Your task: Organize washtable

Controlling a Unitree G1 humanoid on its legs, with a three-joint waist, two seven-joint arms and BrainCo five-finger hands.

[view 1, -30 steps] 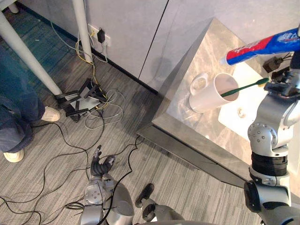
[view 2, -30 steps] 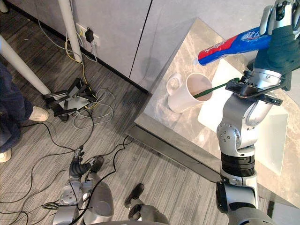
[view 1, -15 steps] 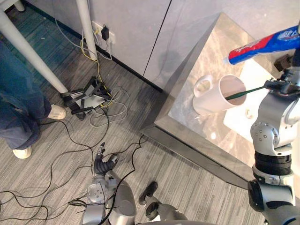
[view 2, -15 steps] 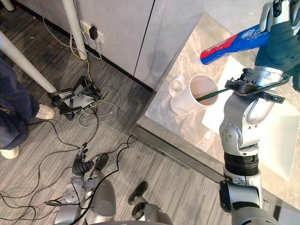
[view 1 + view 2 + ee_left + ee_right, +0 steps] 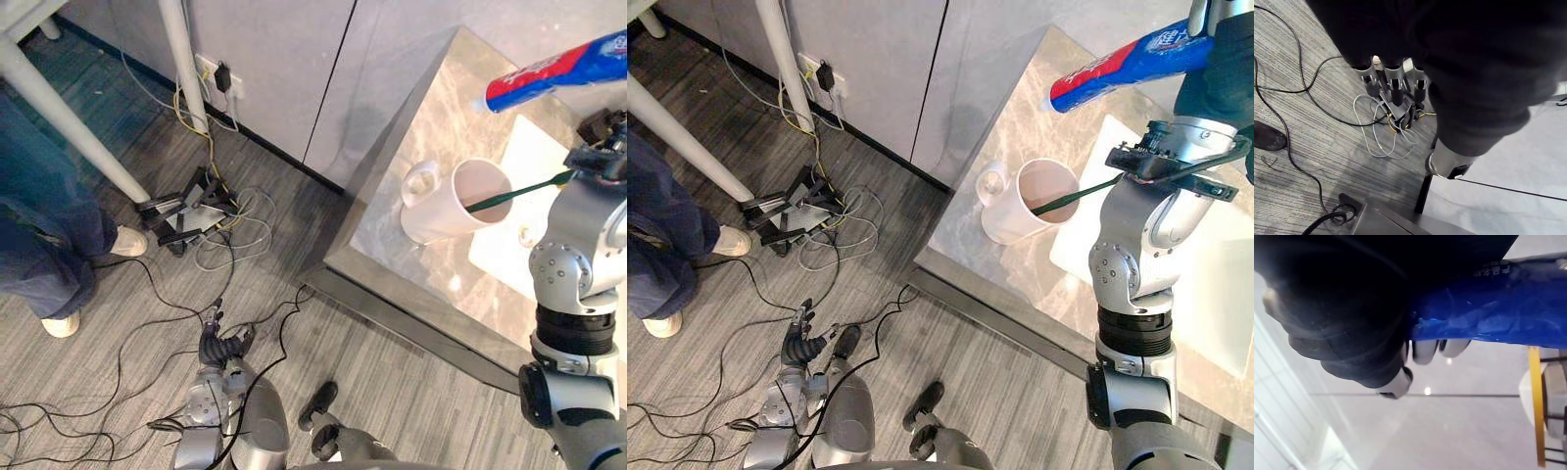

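Gripping the toothpaste tube (image 5: 1122,64) — right hand (image 5: 1422,352), over the washtable (image 5: 1019,284).

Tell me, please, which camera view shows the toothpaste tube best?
The right eye view: the toothpaste tube runs whole from its red end to the right hand gripping it. The left eye view cuts its far end off; the right wrist view gives a close blue stretch beside curled fingers.

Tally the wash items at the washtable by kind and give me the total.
mug: 1
toothbrush, standing in the mug: 1
toothpaste tube, held in the right hand: 1
Total: 3
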